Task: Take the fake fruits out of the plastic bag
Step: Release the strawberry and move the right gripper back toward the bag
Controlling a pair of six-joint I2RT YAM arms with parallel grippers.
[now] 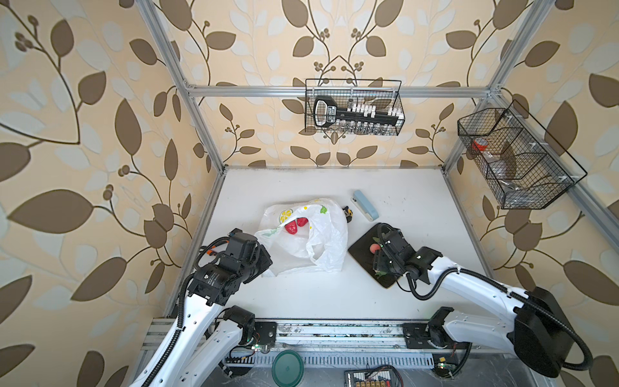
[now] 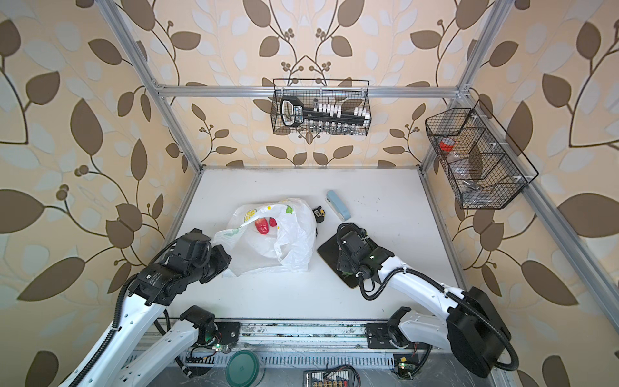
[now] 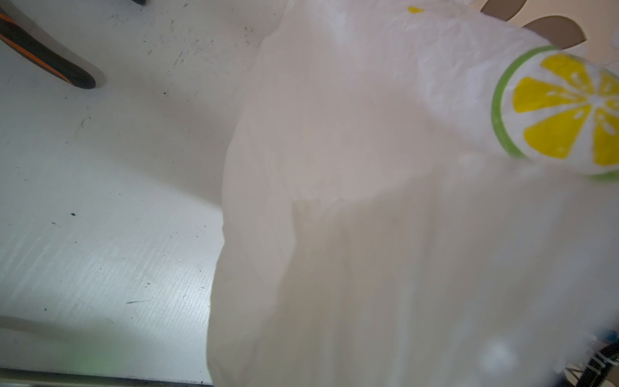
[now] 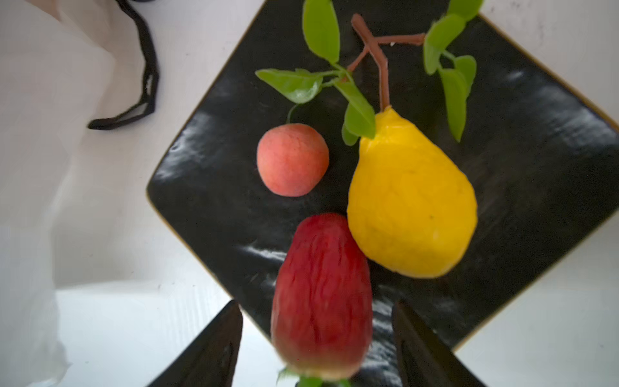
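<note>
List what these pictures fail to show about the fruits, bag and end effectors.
- Plastic bag contents: folds hide anything beyond two strawberries, both top views.
- Left end effector: fingers hidden under its wrist in top views; left wrist view shows blurred bag and table top.
- Plate fruits: right arm covers most in top views.
- Plate strawberry: leafy top cut by right wrist view's edge.

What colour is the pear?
The pear is yellow-orange; the right wrist view shows it best.
</note>
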